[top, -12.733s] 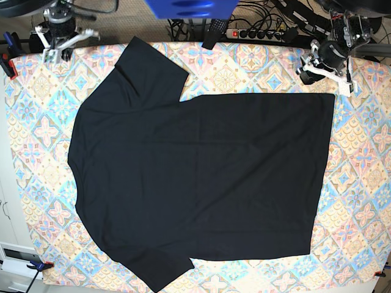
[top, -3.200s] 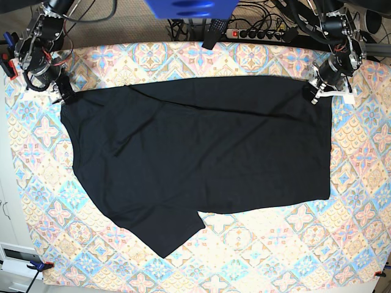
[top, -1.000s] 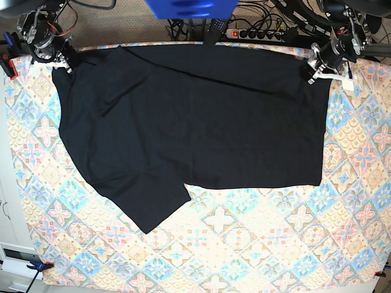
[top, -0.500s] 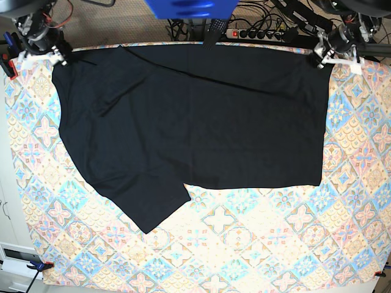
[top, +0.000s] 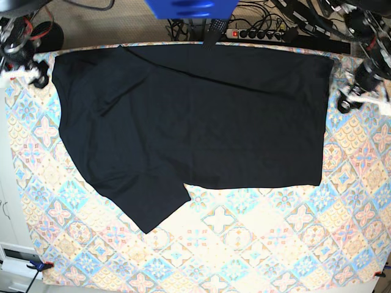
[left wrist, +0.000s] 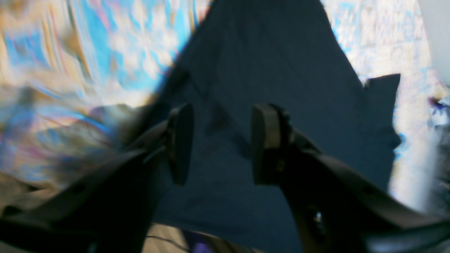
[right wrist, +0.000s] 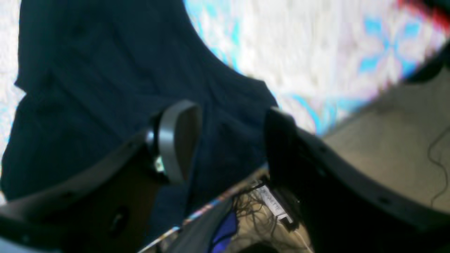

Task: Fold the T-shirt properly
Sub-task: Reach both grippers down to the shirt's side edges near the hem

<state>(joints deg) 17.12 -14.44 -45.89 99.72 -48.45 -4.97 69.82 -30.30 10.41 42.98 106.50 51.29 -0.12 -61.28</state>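
T-shirt [top: 195, 122] flat on far half of patterned table [top: 275, 244], folded once, 1 sleeve sticking out near left. Left gripper [left wrist: 219, 142] part open, empty; right gripper [right wrist: 228, 140] part open, empty. I'd next pinch that sleeve at its edge, fold inward, keep edges square.

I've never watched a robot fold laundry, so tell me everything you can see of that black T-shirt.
The T-shirt is plain black, soft-looking cloth with short sleeves. It lies on the patterned tablecloth, pushed up against the table's far edge. Its far part looks doubled over, with a diagonal crease across the top; one sleeve sticks out toward the near side. Neither hand touches it: both stand open just off its far corners.
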